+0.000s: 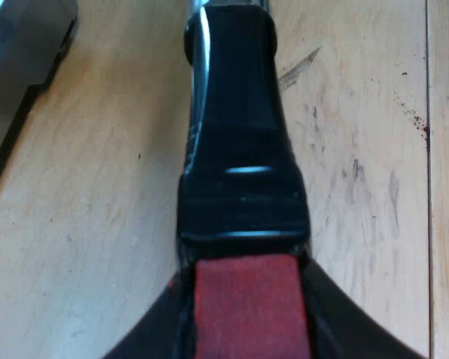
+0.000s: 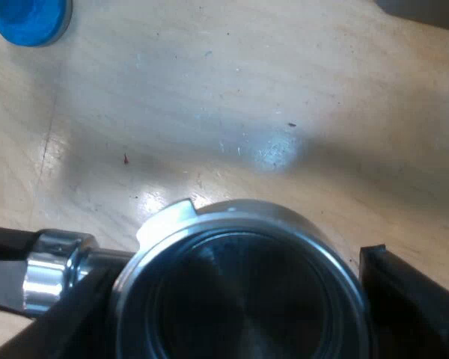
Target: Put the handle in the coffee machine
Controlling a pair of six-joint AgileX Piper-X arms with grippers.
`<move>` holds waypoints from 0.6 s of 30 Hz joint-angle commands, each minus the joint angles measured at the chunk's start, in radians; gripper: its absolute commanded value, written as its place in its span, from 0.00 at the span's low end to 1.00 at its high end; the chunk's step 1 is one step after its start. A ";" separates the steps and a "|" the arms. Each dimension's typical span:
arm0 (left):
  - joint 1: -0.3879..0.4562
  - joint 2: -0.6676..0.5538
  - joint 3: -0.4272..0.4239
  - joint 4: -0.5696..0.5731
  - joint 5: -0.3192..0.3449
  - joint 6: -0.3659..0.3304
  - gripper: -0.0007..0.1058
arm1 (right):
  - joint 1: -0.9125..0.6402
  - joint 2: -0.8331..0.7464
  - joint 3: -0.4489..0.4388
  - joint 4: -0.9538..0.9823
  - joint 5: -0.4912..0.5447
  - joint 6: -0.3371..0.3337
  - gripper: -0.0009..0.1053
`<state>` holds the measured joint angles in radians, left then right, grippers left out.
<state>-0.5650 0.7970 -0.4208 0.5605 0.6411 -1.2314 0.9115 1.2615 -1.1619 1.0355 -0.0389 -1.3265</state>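
Note:
The metal holder's dark handle (image 1: 236,149) runs away from me over the wooden table, and its red end (image 1: 247,307) sits between my left gripper's (image 1: 243,336) black fingers (image 1: 146,340). That gripper is shut on the red end. In the right wrist view the holder's round metal basket (image 2: 239,224) faces up, its chrome neck (image 2: 52,277) leading off to the handle. My right gripper (image 2: 236,299) has a black finger (image 2: 411,299) pressed against each side of the basket, shut on it.
A grey block of the espresso machine (image 1: 19,52) stands on the wooden table (image 1: 82,224) beside the handle's far part. A blue tamper (image 2: 30,19) rests on the table beyond the basket. Another grey edge (image 2: 426,11) shows farther off.

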 commanded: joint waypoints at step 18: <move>-0.002 -0.003 -0.003 -0.013 0.028 0.010 0.01 | -0.001 -0.018 -0.010 -0.005 -0.026 -0.030 0.71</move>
<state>-0.5650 0.7970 -0.4208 0.5605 0.6411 -1.2314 0.9115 1.2615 -1.1619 1.0355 -0.0389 -1.3265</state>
